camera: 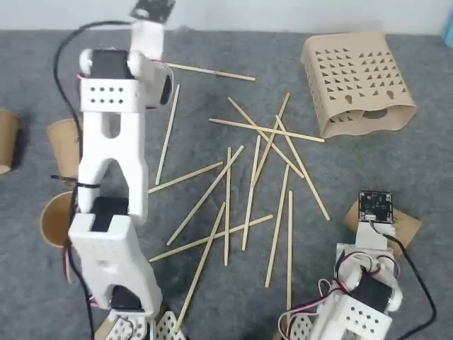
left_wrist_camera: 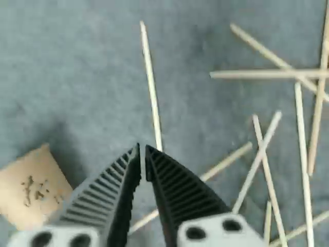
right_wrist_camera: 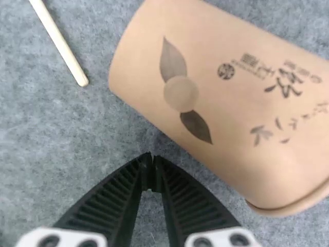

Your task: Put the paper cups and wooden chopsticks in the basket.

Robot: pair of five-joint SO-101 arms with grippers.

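The left tool [left_wrist_camera: 143, 149], closed and empty, is held above a chopstick [left_wrist_camera: 150, 85] on the worktop [camera: 233, 42]. The right tool [right_wrist_camera: 152, 157], likewise closed, is poised beside a toppled paper cup [right_wrist_camera: 221, 103], presumably for pickup. The basket [camera: 354, 78] is tipped sideways, well apart.

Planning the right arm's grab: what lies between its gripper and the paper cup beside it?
Only bare grey mat, in the right wrist view: the right gripper, shut, sits just short of the paper cup.

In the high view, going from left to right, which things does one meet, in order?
A paper cup at the edge, the left arm, the scattered chopsticks, the basket.
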